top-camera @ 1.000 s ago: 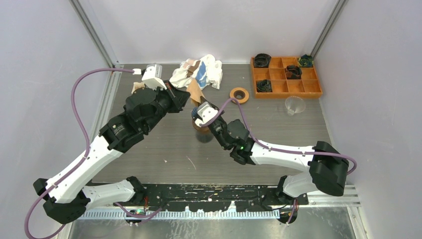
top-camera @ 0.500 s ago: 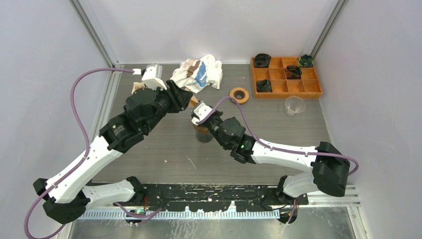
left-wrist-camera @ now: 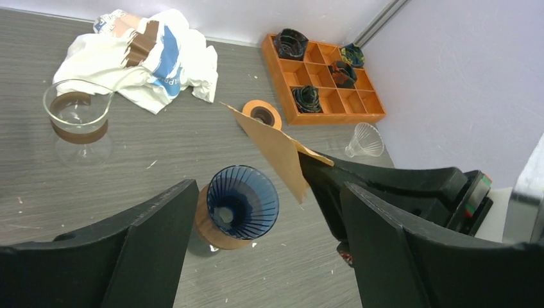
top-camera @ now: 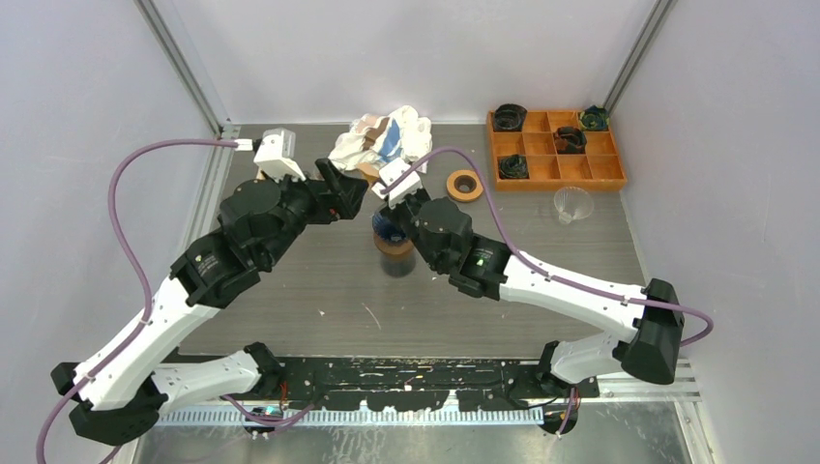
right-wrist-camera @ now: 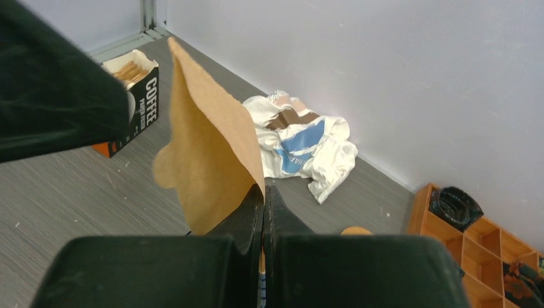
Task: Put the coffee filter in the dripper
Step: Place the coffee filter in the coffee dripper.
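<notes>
**Filter pinched above the dripper, ready to lower**

The left gripper point(top-camera: 343, 190) stood with its fingers spread wide and held nothing. In its wrist view the dripper point(left-wrist-camera: 244, 200) lay below the gap between them. Just to its right, the right gripper point(right-wrist-camera: 263, 196) was pressed together on the bottom edge of the brown filter point(right-wrist-camera: 208, 160), which stuck out, opened up, ahead of its fingertips. The dripper sat beneath that gripper, slightly toward the left arm.

As a judgement, the step would go well if the right gripper tipped the filter point-down and centred it over the blue cone. It should release only once the paper sat inside the ribs. A filter that folds flat again may wedge across the rim, so the free left fingers could nudge it open. The left arm would need to keep clear of the descent.

Counted from the left:
- one coffee box point(right-wrist-camera: 131, 83)
- one glass server point(left-wrist-camera: 80, 109)
- one crumpled bag point(left-wrist-camera: 147, 58)
- one filter in hand
- one dripper
- one tape roll point(left-wrist-camera: 262, 114)
- one orange tray point(left-wrist-camera: 333, 115) with four dark items
- one clear funnel point(left-wrist-camera: 365, 140)
</notes>
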